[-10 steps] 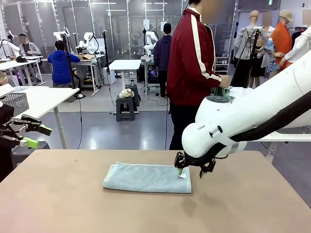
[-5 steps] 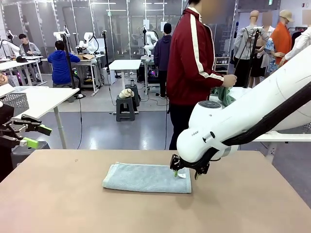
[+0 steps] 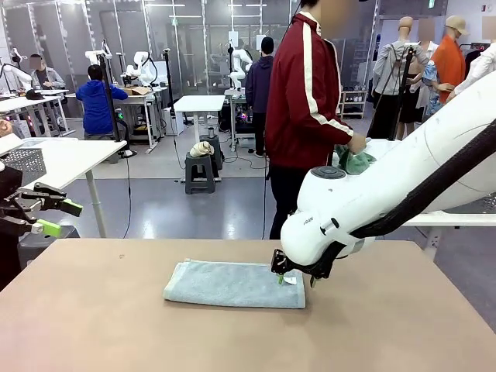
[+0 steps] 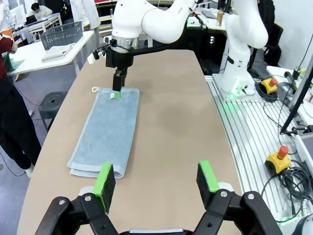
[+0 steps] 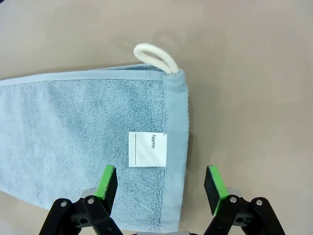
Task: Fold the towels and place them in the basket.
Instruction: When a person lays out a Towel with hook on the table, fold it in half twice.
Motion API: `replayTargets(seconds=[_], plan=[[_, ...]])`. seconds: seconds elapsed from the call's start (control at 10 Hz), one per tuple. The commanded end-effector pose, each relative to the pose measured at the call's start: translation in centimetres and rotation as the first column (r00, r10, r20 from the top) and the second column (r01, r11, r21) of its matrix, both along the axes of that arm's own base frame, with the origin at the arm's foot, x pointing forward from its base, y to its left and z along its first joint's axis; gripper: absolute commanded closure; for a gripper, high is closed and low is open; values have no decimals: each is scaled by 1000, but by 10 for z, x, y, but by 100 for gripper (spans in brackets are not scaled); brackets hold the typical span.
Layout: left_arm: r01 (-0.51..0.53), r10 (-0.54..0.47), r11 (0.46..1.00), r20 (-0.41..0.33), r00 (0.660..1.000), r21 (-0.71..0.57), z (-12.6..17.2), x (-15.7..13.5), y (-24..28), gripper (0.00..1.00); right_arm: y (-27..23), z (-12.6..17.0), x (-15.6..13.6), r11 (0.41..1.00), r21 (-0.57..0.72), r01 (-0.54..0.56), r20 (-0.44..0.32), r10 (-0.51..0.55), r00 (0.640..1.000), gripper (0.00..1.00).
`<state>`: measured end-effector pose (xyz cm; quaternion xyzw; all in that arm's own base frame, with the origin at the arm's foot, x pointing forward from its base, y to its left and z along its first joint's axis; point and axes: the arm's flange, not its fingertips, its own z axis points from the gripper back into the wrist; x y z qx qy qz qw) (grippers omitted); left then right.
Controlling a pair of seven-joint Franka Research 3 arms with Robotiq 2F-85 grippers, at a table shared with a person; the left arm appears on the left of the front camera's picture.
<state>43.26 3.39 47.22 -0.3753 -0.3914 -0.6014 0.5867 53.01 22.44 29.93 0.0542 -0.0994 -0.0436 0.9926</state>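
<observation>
Tabletop [image 3: 93,310] bears blue towel [image 3: 232,284] beneath spread right hand [image 3: 296,279].

The brown tabletop [image 3: 93,325] lies bare along its near edge and at both near corners, free for passage. 1 folded pale blue-grey terry towel [image 3: 232,284] takes the middle. Over its right end hangs the right gripper [image 3: 294,277], jaws apart, and its thick white arm [image 3: 403,178] bars the way in from the right edge. A person in a red jacket [image 3: 306,101] stands beyond the far edge.

The word "Name" on the small white tag [image 5: 147,149] of the pale blue towel [image 5: 73,132]
</observation>
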Motion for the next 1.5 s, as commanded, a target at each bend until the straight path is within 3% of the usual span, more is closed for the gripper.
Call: replayTargets(seconds=[0.0, 0.1, 0.8, 0.9, 1.0, 1.3, 1.4], plan=[[6, -6, 1000, 8, 1000, -16, 2, -4, 0, 15, 15, -4, 5, 999, -18, 45, -4, -45, 999, 10], [6, -6, 1000, 8, 1000, -16, 2, -4, 0, 15, 0, 0, 0, 1000, 0, 0, 0, 0, 1000, 10], [6, -6, 1000, 8, 1000, -16, 2, -4, 0, 15, 11, -7, 3, 1000, -28, -7, 9, 8, 1000, 10], [6, -6, 1000, 8, 1000, -16, 2, -4, 0, 15, 10, -9, 5, 999, -32, -3, 4, 3, 1000, 25], [6, -6, 1000, 8, 1000, -16, 2, -4, 0, 15, 11, -12, 6, 999, -40, 26, -2, -26, 1000, 30], [6, -6, 1000, 8, 1000, -16, 2, -4, 0, 15, 14, -17, 7, 997, -63, 39, -10, -40, 999, 30], [6, -6, 1000, 8, 1000, -16, 2, -4, 0, 15, 16, -21, 8, 998, -57, 26, -8, -27, 1000, 39]])
